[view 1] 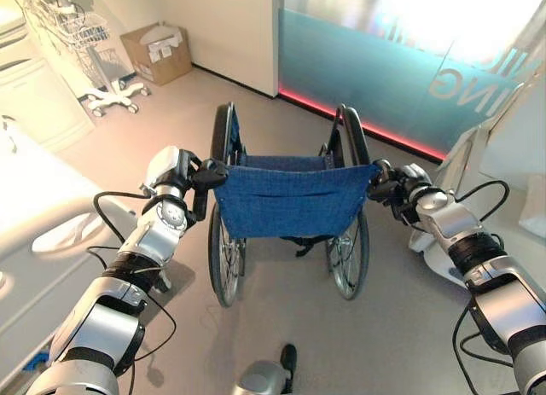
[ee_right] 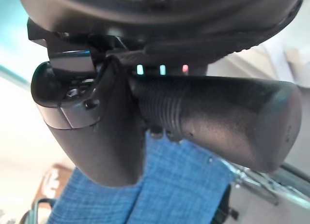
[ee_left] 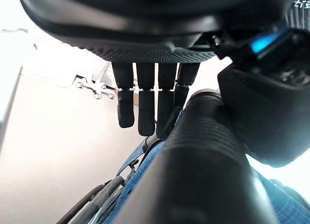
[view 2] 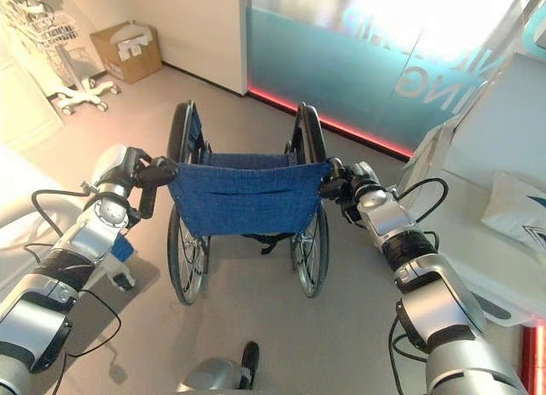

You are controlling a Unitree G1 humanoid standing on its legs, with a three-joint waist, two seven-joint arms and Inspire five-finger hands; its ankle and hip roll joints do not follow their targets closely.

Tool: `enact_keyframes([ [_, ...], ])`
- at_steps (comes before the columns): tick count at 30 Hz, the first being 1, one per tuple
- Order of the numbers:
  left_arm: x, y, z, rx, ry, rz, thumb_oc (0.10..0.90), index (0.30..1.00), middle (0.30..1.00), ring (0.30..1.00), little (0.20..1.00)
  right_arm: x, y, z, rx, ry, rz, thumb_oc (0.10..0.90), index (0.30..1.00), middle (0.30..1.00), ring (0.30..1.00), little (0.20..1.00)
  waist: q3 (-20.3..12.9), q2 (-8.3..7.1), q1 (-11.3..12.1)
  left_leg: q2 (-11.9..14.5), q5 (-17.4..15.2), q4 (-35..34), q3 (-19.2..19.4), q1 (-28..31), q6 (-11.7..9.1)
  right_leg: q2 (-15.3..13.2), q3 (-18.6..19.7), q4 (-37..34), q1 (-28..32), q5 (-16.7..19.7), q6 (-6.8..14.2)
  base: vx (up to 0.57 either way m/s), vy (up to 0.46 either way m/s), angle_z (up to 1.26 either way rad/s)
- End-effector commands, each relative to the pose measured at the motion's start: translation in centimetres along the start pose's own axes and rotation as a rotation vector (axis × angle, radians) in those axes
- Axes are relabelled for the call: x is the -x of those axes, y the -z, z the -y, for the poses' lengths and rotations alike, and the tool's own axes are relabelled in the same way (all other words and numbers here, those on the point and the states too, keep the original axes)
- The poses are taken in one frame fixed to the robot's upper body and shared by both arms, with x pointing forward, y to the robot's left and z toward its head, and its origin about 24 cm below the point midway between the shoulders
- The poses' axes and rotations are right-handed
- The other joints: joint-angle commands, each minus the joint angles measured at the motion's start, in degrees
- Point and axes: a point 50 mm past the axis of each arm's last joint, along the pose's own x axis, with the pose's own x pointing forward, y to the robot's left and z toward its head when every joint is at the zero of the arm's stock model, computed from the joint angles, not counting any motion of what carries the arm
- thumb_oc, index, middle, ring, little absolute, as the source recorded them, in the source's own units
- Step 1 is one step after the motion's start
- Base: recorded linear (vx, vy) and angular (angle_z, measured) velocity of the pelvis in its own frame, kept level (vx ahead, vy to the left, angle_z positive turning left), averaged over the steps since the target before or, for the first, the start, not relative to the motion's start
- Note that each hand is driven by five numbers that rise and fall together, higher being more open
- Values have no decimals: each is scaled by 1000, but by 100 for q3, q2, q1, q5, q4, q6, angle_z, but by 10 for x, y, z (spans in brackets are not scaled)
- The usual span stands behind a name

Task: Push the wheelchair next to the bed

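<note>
a: where's the wheelchair [view 1: 290,207] right now?

b: centre of the frame in the head views, blue back facing the robot, big wheels on the grey floor. there's a bed [view 1: 43,233] along the left edge, and another white bed [view 2: 503,216] at the right edge.

a: and the hands?

b: the left hand [view 1: 205,175] is at the left push handle [ee_left: 193,166]. its wrist view shows the fingers [ee_left: 145,108] straight, lying over the ribbed grip, not curled round it. the right hand [view 1: 386,186] is at the right push handle [ee_right: 213,122], and there the thumb looks wrapped round the grip, so i'd call it clamped on.

a: so which step is this?

b: i'd judge the hold is set and the push itself is the job in hand. the chair sits between the beds, not yet snug beside either.

a: what does the next move call for?

b: even pressure from both arms, then a steer toward the bed, likely the left one. the loose left hand could slip off if it turns hard. the cardboard box [view 1: 158,52] and trolley [view 1: 94,45] at upper left are close together.
</note>
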Motion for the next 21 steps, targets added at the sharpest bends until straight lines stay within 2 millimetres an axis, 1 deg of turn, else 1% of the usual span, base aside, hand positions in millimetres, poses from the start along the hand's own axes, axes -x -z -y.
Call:
enact_keyframes([
  [1,32,31,68,4,327,0,400,300,300,300,300,9,-31,37,250,62,187,400,300,300,300,300,330,-128,-245,-17,-592,462,-141,-340,-596,-277,321,-1186,-670,1862,221,169,-143,41],
  [2,32,30,69,5,330,5,400,300,300,300,300,9,-31,38,254,66,187,400,300,300,300,300,358,-137,-281,-44,-641,478,-194,-305,-586,-316,345,-1268,-720,1929,249,287,-201,58],
  [4,33,23,71,19,356,31,400,300,300,300,300,11,-36,46,300,81,173,400,300,300,300,300,432,-231,-444,-160,-938,549,-517,-107,-574,-558,583,-2030,-1049,2384,404,355,-222,56],
  [5,33,21,73,19,364,38,400,300,300,300,300,11,-37,48,310,88,166,400,300,300,300,300,448,-238,-473,-177,-1022,578,-625,-53,-571,-576,652,-2154,-1075,2447,440,401,-234,74],
  [6,35,19,77,18,379,46,400,300,300,300,300,12,-39,51,323,95,154,400,300,300,300,300,448,-281,-504,-218,-1129,621,-781,6,-569,-626,781,-2419,-1141,2550,498,252,-140,79],
  [7,35,19,77,18,379,46,400,300,300,300,300,12,-39,51,323,95,154,400,300,300,300,300,448,-281,-504,-218,-1129,621,-781,6,-569,-626,781,-2419,-1141,2550,498,409,-242,74],
  [8,37,16,80,14,398,56,400,300,300,300,300,15,-43,55,336,104,137,400,300,300,300,300,445,-334,-534,-212,-1281,705,-955,106,-599,-659,865,-2723,-1127,2651,551,437,-282,58],
  [10,40,14,84,-2,424,70,400,300,300,300,300,19,-49,62,357,112,115,400,300,300,300,300,419,-429,-547,-186,-1389,781,-1137,154,-634,-629,1051,-2755,-1118,2685,573,500,-369,53],
  [11,42,14,84,-20,437,87,400,300,300,300,300,21,-53,68,360,121,104,400,300,300,300,300,406,-484,-554,-136,-1429,832,-1240,142,-665,-595,1125,-2664,-1083,2654,569,374,-368,49],
  [12,42,12,84,-39,445,106,400,300,300,300,300,21,-53,73,342,134,90,400,300,300,300,300,394,-540,-559,-114,-1445,873,-1363,104,-672,-527,1255,-2680,-1033,2557,583,359,-394,58],
  [13,42,11,84,-46,449,110,400,300,300,300,300,22,-52,76,326,133,83,400,300,300,300,300,388,-571,-568,-58,-1446,903,-1402,78,-701,-487,1282,-2629,-983,2476,569,341,-387,98],
  [14,42,13,86,-31,456,95,400,300,300,300,300,22,-51,77,300,106,74,400,300,300,300,300,397,-596,-598,86,-1419,914,-1390,70,-779,-440,1204,-2451,-950,2330,538,301,-313,109],
  [15,42,14,87,-29,459,91,400,300,300,300,300,22,-52,76,297,97,71,400,300,300,300,300,405,-611,-614,176,-1405,903,-1339,106,-821,-437,1136,-2380,-946,2275,529,382,-354,146],
  [16,43,15,90,-23,454,76,400,300,300,300,300,23,-54,74,312,81,75,400,300,300,300,300,434,-653,-643,399,-1358,852,-1204,220,-929,-430,943,-2253,-898,2161,497,252,-221,116],
  [17,42,15,90,-22,453,74,400,300,300,300,300,23,-54,73,317,77,76,400,300,300,300,300,440,-660,-647,434,-1349,841,-1181,241,-946,-430,909,-2238,-886,2145,491,456,-385,106],
  [18,41,11,94,-23,455,75,400,300,300,300,300,24,-54,76,330,56,74,400,300,300,300,300,441,-739,-731,862,-1201,690,-889,442,-1108,-393,636,-2162,-778,2014,395,399,-337,64],
  [19,40,6,94,-27,453,83,400,300,300,300,300,25,-54,79,342,56,74,400,300,300,300,300,457,-766,-765,992,-1157,652,-813,488,-1153,-356,570,-2136,-727,1952,353,422,-351,67],
  [21,39,2,94,-25,449,90,400,300,300,300,300,26,-56,82,361,61,81,400,300,300,300,300,477,-793,-802,1152,-1087,589,-712,554,-1225,-342,433,-2083,-692,1882,318,219,-177,46],
])
